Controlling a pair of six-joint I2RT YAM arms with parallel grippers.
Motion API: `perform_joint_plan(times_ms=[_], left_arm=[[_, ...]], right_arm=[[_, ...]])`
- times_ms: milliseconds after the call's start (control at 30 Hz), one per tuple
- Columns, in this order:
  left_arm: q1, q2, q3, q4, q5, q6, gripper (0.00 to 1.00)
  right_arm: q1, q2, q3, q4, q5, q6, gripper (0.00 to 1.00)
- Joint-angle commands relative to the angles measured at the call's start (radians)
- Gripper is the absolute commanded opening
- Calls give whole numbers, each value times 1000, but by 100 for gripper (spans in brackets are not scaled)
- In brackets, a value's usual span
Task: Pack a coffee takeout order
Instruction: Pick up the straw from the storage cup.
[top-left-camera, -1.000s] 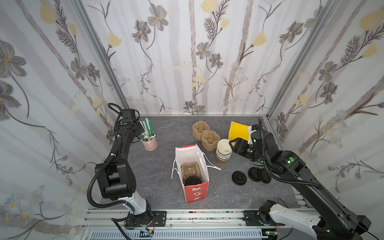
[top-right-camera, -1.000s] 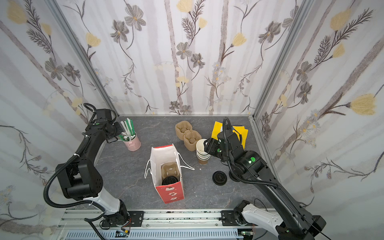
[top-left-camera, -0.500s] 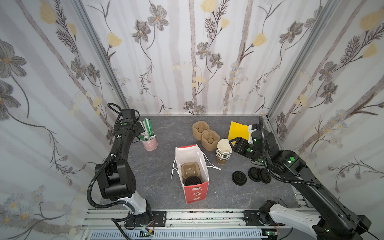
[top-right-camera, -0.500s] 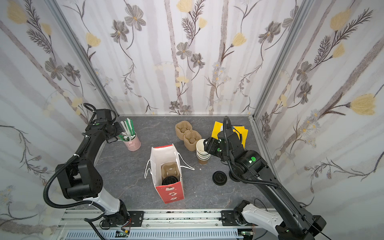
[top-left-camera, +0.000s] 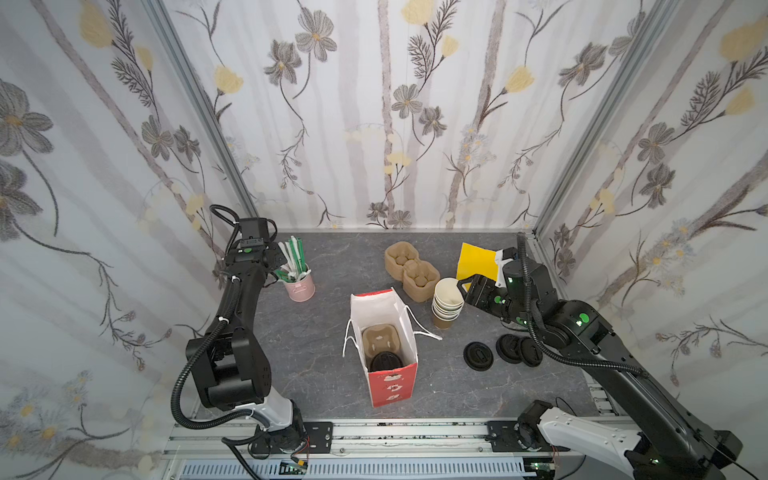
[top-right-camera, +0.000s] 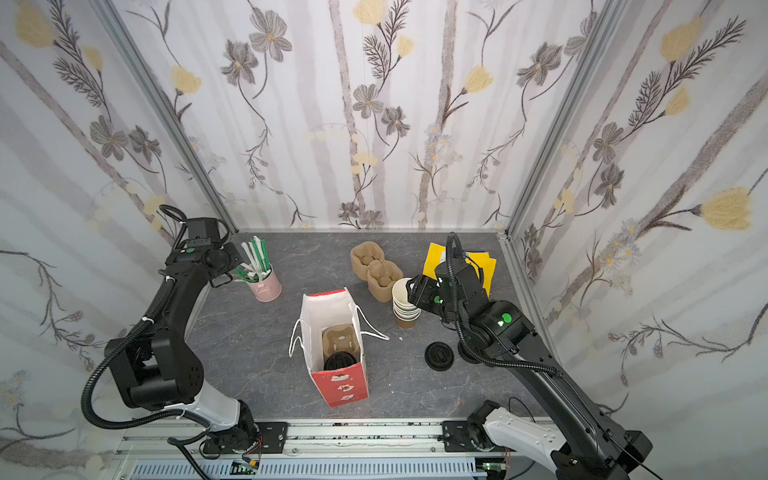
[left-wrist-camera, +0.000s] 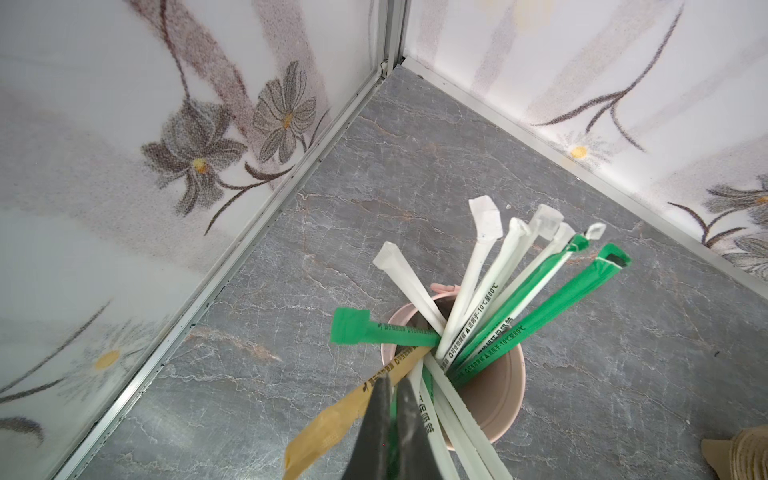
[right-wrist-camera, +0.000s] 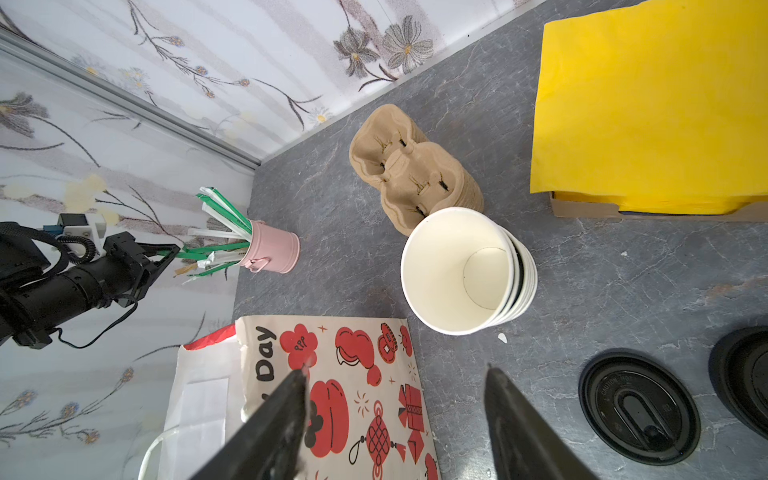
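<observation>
- Left wrist view: pinching thin green straw (left-wrist-camera: 392, 415) in left gripper (left-wrist-camera: 394, 380), far left.
- Bagged, centre: small brown black-lidded paper cup (top-left-camera: 384, 360).
- Unpacked: yellow paper napkin (top-left-camera: 473, 259), far right, by spread right gripper (right-wrist-camera: 397, 369).

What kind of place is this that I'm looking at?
Probably a mock coffee takeout counter in a robot test booth: a stack of white-lined brown paper cups, loose round black plastic lids and a pink metal bucket of wrapped straws sit on a grey slab between flowered wall panels.
</observation>
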Motion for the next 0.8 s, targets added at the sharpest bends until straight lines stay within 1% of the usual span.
perform_joint_plan(times_ms=[0, 100, 333, 700, 767], left_arm=[[-1, -21, -3, 17, -19, 8, 0], [-2, -35, 3, 17, -6, 13, 0], [-9, -70, 5, 17, -18, 14, 0], [-38, -145, 12, 14, -119, 61, 0], [-40, -159, 13, 14, -120, 62, 0]], right_arm=[[-1, 5, 7, 38, 4, 5, 68], [0, 7, 5, 38, 3, 6, 68], [0, 6, 7, 41, 8, 6, 68], [0, 14, 21, 38, 7, -1, 68], [0, 15, 28, 33, 13, -4, 69]])
